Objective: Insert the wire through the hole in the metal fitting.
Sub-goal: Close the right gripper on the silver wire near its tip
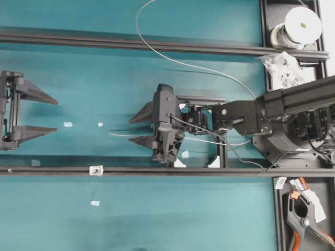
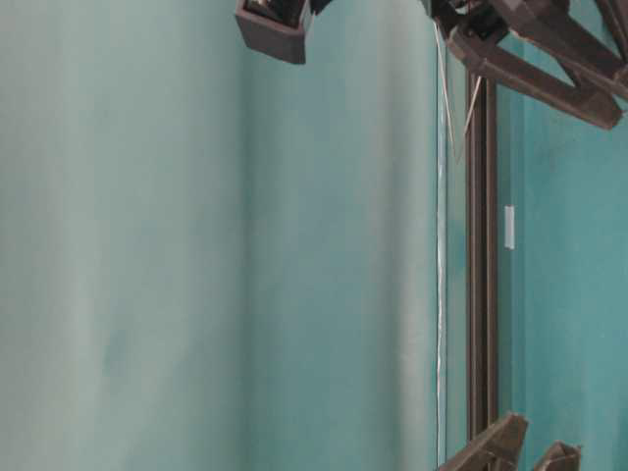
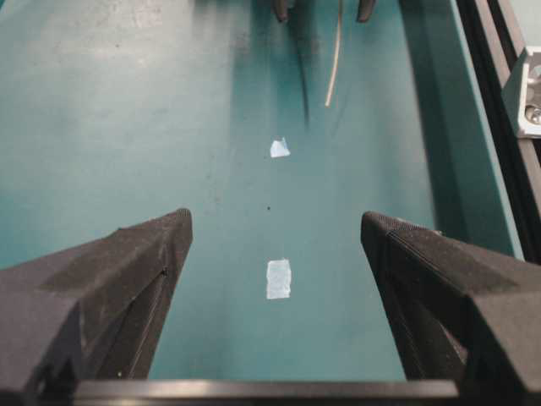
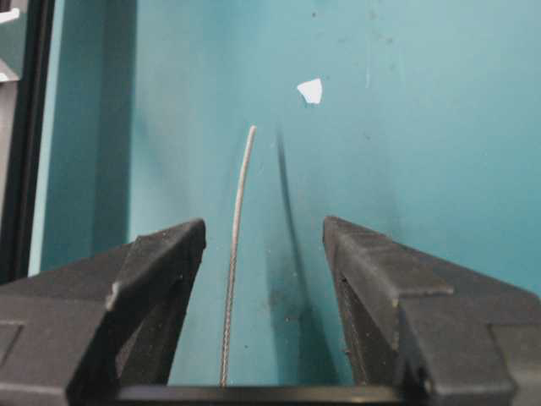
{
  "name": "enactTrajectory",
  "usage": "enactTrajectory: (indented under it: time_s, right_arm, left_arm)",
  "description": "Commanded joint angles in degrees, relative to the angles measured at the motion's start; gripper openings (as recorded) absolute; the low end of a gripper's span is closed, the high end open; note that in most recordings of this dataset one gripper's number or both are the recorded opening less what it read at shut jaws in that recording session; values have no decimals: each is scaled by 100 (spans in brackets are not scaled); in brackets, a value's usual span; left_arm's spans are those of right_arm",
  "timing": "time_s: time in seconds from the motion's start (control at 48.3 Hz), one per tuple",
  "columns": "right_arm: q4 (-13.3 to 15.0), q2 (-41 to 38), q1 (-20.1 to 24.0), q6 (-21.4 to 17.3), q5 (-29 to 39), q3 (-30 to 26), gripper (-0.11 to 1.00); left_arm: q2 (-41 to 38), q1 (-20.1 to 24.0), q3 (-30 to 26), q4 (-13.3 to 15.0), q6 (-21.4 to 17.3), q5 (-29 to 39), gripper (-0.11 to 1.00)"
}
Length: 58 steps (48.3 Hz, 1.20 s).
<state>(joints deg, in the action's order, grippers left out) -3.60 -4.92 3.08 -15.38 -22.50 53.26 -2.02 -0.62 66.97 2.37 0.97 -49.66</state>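
The thin silvery wire (image 1: 118, 135) reaches out just above the teal mat, its free end pointing left. It runs back between the fingers of my right gripper (image 1: 130, 130), which stands open around it. In the right wrist view the wire (image 4: 236, 211) passes nearer the left finger (image 4: 161, 262) of the right gripper (image 4: 264, 227), and neither finger touches it. The metal fitting (image 1: 95, 170) sits on the lower black rail, and it also shows at the right edge as the fitting (image 3: 528, 89). My left gripper (image 1: 56, 114) is at the far left, wide open and empty (image 3: 276, 224).
Two black rails (image 1: 131, 44) (image 1: 172, 171) cross the mat. White tape scraps (image 1: 67, 124) (image 1: 100, 125) (image 1: 95, 203) lie on it. A wire spool (image 1: 301, 26), a bag of parts (image 1: 282, 68) and an orange-handled clamp (image 1: 303, 222) sit at the right.
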Motion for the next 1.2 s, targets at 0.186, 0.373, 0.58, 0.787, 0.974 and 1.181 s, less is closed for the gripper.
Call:
enactTrajectory:
  time_s: [0.186, 0.373, 0.58, 0.787, 0.974, 1.181]
  right_arm:
    - [-26, 18, 18, -26, 149, -97, 49]
    - [-26, 9, 18, -18, 589, -193, 40]
    - [-18, 18, 9, -18, 967, -334, 40]
    - [-26, 18, -9, -18, 853, -334, 32]
    - [-26, 26, -26, -18, 826, -299, 0]
    - [-26, 141, -26, -18, 729, -237, -1]
  left_arm:
    - [53, -18, -53, 9, 9, -53, 85]
    - [62, -18, -53, 9, 9, -53, 85]
    - [70, -18, -53, 9, 9, -44, 85]
    - [70, -18, -53, 9, 9, -26, 85]
    - [70, -18, -53, 9, 0, -26, 85]
    - [70, -18, -35, 9, 9, -26, 85]
